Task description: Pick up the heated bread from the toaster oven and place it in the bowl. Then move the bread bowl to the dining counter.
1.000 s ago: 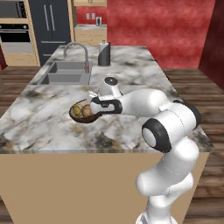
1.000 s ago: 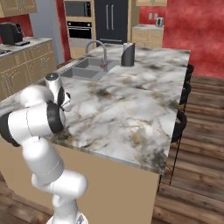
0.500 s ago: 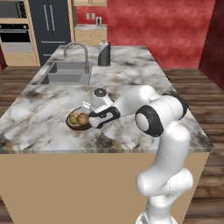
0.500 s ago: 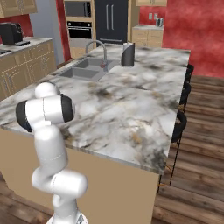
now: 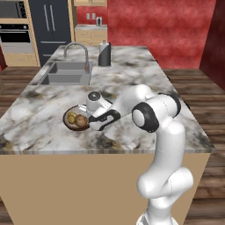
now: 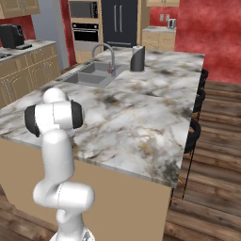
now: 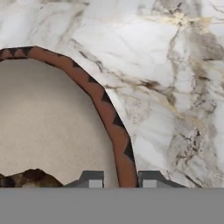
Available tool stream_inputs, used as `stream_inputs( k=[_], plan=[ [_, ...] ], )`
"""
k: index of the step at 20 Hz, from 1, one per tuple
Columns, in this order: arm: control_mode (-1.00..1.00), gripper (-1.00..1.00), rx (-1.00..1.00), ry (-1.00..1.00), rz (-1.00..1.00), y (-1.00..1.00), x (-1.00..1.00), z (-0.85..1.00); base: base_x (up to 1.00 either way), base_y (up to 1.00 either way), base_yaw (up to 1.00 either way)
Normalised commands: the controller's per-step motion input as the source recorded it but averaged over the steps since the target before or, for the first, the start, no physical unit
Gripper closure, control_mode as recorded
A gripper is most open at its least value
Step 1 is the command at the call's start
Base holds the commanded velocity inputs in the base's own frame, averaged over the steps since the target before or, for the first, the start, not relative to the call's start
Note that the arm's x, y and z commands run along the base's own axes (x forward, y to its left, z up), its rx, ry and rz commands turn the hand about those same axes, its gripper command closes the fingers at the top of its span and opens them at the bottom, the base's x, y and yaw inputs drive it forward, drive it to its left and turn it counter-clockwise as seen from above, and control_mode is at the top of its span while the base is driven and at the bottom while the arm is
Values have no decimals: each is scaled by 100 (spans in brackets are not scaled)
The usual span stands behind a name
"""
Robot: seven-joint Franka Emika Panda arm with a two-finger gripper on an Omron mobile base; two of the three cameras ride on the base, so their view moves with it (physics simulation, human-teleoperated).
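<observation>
At the near short edge of the dining counter [image 5: 145, 79], toward its left end, the bowl [image 5: 70, 121] is seen resting on the marble, and the heated bread [image 5: 79, 120] lies inside it. The gripper [image 7: 121, 183] is set low over the rim of the bowl on the side facing the arm; in the hand view one fingertip is seen inside the rim and the other outside it, so the jaws are judged to be closed on the rim, though firm contact cannot be confirmed. The bread is already in the bowl and the bowl is already on the dining counter, so only the release and the withdrawal seem to be left. Farther along, the sink [image 5: 66, 72] is set in the top, well apart from the bowl.
</observation>
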Motion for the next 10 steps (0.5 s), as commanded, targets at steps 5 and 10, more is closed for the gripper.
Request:
stream_inputs(
  k=[5,10],
  plan=[
    [-100,-100,0,3,0,0,1,7,0,0,0],
    [-100,-100,1,0,0,0,0,43,0,0,0]
  ],
)
